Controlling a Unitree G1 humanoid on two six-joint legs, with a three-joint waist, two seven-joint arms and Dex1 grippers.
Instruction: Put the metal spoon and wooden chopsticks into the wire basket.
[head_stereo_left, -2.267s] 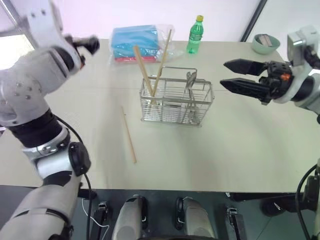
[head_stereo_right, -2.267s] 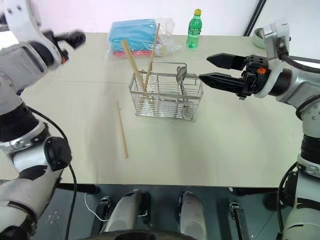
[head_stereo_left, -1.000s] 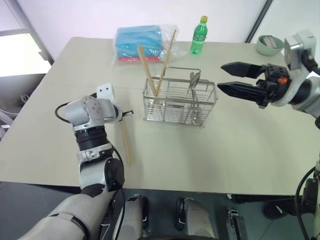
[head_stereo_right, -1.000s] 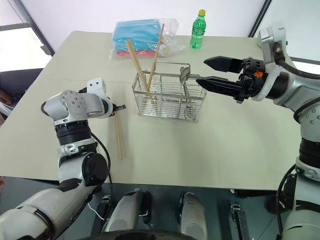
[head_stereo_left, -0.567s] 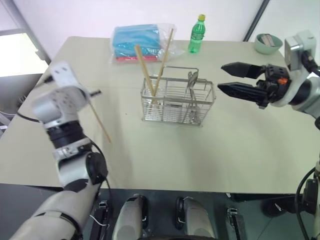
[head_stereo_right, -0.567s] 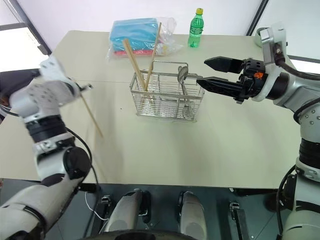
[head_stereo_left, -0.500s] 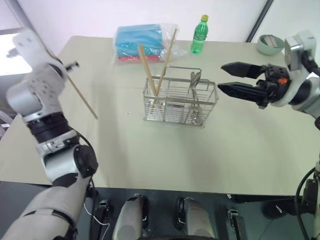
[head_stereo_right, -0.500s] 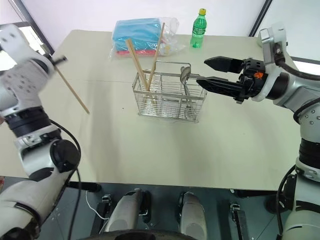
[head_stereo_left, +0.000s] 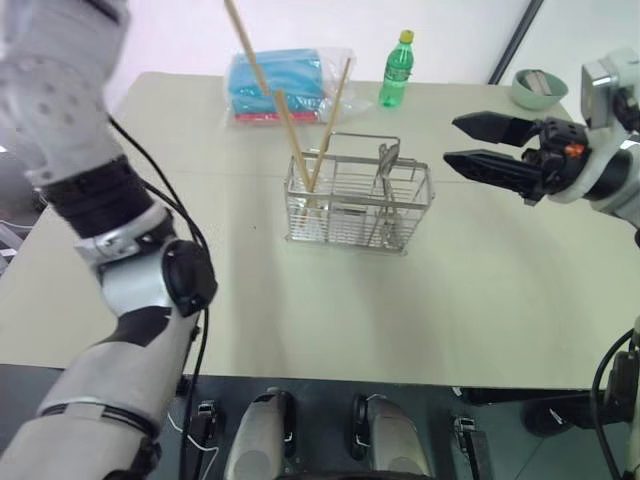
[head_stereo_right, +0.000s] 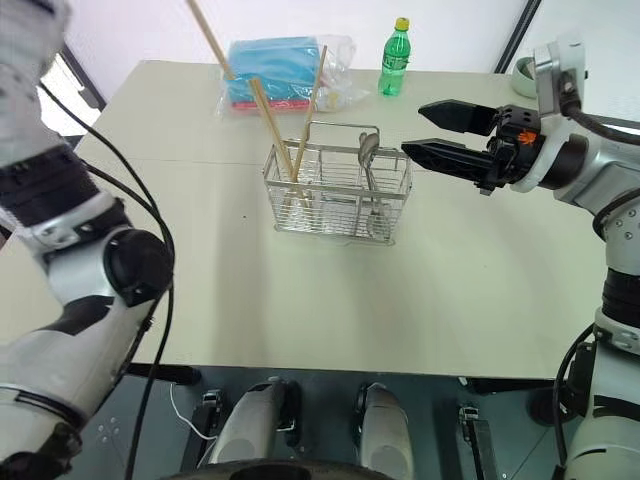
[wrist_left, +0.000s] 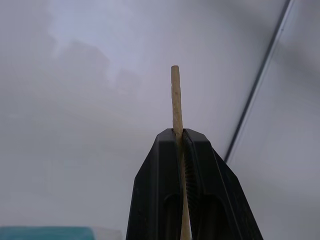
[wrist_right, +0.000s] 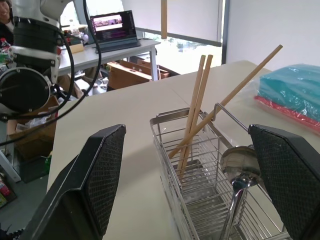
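Beige and broad, the counter (head_stereo_left: 480, 300) fills the scene under a white wall, with the wire basket (head_stereo_left: 358, 203) standing near its centre. Behind the basket, at about 11 o'clock, lies a blue package in a clear bag (head_stereo_left: 275, 85), and at 1 o'clock a green bottle (head_stereo_left: 397, 70) stands upright; a pale green bowl (head_stereo_left: 532, 88) sits toward the far corner at 2 o'clock.

To the basket's 3 o'clock the right gripper (head_stereo_left: 478, 144) hangs level, its fingers spread wide and holding nothing, aimed toward the basket but apart from it. The left gripper (wrist_left: 179, 137) is raised high at about 10 o'clock from the basket, its fingers pinched tight on one of the wooden chopsticks (head_stereo_left: 243, 45), which slants down out of the top of the head view toward the basket's near-left compartment.

Three more sticks already lean crossed in that end of the basket, their tips rising above the rim. The metal spoon (head_stereo_left: 383, 170) stands in the right-hand part, bowl up by the loop handle.

By this showing the job is nearly done: spoon and three sticks are in, and only the stick in the left fingers remains to be lowered and released.
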